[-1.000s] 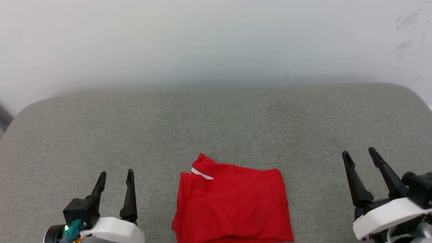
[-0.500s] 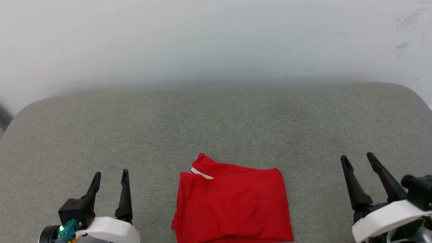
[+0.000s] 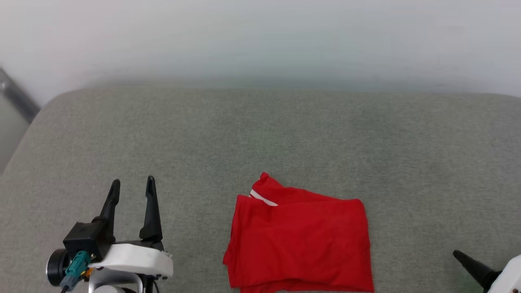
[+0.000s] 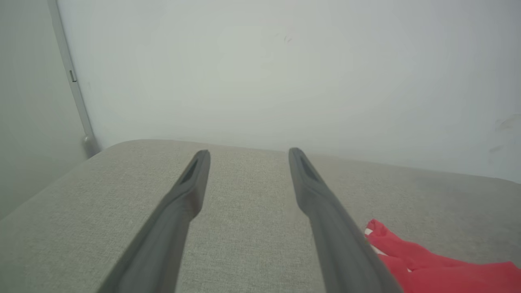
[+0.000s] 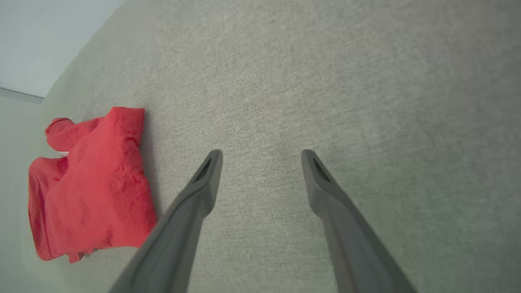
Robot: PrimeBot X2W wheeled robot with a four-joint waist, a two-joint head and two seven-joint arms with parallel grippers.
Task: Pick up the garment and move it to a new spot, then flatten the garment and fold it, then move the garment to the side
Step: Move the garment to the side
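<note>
The garment (image 3: 299, 240) lies folded into a red rectangle on the grey cushion (image 3: 260, 134), so I judge only the move aside remains. My left gripper (image 3: 133, 180) and right gripper (image 5: 262, 152) flank it, both spread wide, empty.

The left gripper (image 3: 133, 180) is showing two long black tapering fingers (image 3: 151, 211) on a black block (image 3: 87, 240); a white shell (image 3: 130, 260) is covering its wrist, a teal plug (image 3: 77, 264) is sitting at its left. The right gripper (image 5: 261, 154) is showing dark grey fingers
</note>
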